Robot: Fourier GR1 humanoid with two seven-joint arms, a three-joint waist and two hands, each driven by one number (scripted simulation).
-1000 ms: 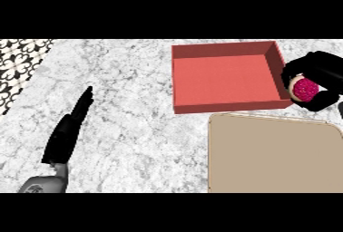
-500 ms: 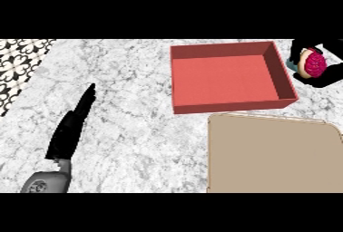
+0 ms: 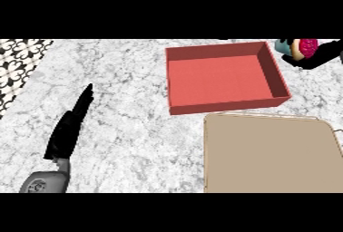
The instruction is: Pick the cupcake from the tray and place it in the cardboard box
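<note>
A cupcake (image 3: pixel 302 47) with pink frosting and a teal wrapper is at the head view's upper right, just outside the far right corner of the red open box (image 3: pixel 224 78). My right hand (image 3: pixel 323 56) is curled round the cupcake and is mostly cut off by the picture's edge. The beige tray (image 3: pixel 271 156) lies at the lower right with nothing on its visible surface. My left hand (image 3: pixel 68 129) rests flat at the left with straight fingers, far from the box.
The marble counter (image 3: pixel 127 90) spreads between my left hand and the box. A black-and-white patterned surface (image 3: pixel 17 59) borders the counter at the upper left. The tray's near edge runs out of view.
My right hand has carried the cupcake farther away, from beside the box's right wall toward its far right corner. The left hand has stayed put.
</note>
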